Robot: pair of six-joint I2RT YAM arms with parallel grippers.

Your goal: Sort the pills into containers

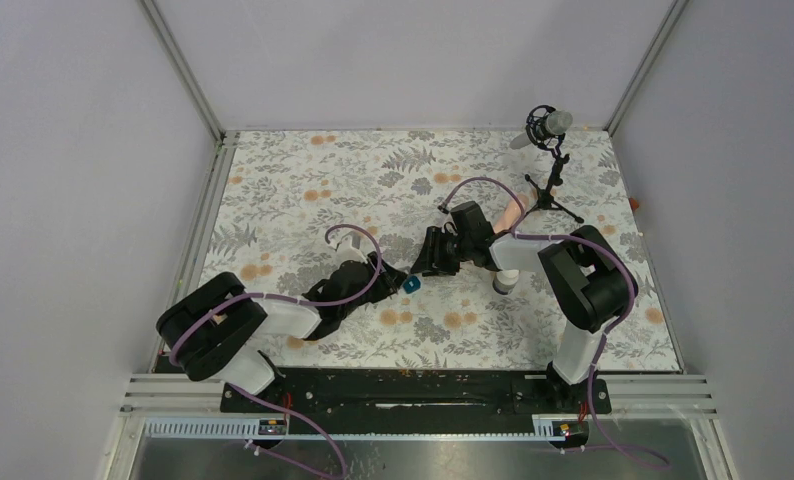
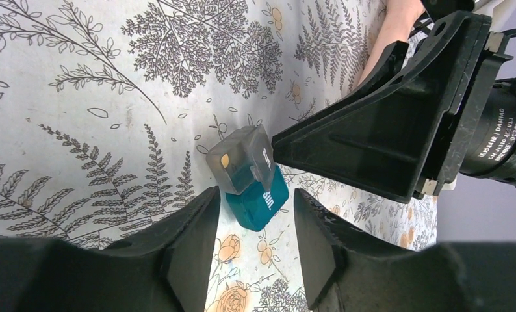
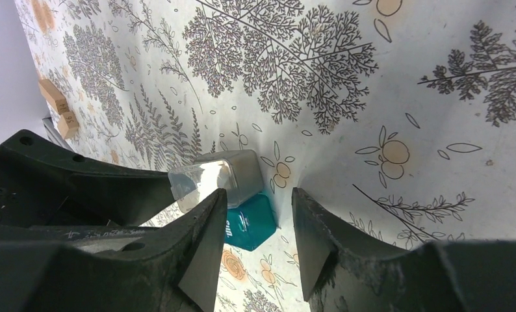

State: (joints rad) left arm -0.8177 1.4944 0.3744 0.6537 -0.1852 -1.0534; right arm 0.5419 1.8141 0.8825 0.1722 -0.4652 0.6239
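Observation:
The tiny teal box (image 1: 411, 284) lies on the floral mat between my two grippers, its translucent grey lid (image 2: 242, 155) swung open. An orange flower printed on the mat shows through the lid. My left gripper (image 2: 257, 195) is open, with the teal box (image 2: 258, 205) just ahead of its fingertips and its near corner between them. My right gripper (image 3: 258, 195) faces it from the other side, also open, with the teal box (image 3: 250, 222) partly behind its left finger (image 3: 200, 240). The white bottle (image 1: 504, 284) stands by the right arm, partly hidden.
A black microphone (image 1: 547, 125) on a tripod stands at the back right. A pinkish object (image 1: 517, 210) lies behind the right wrist. Two tan blocks (image 3: 57, 104) sit near the mat's edge. The right gripper's black body (image 2: 385, 130) fills the right of the left wrist view.

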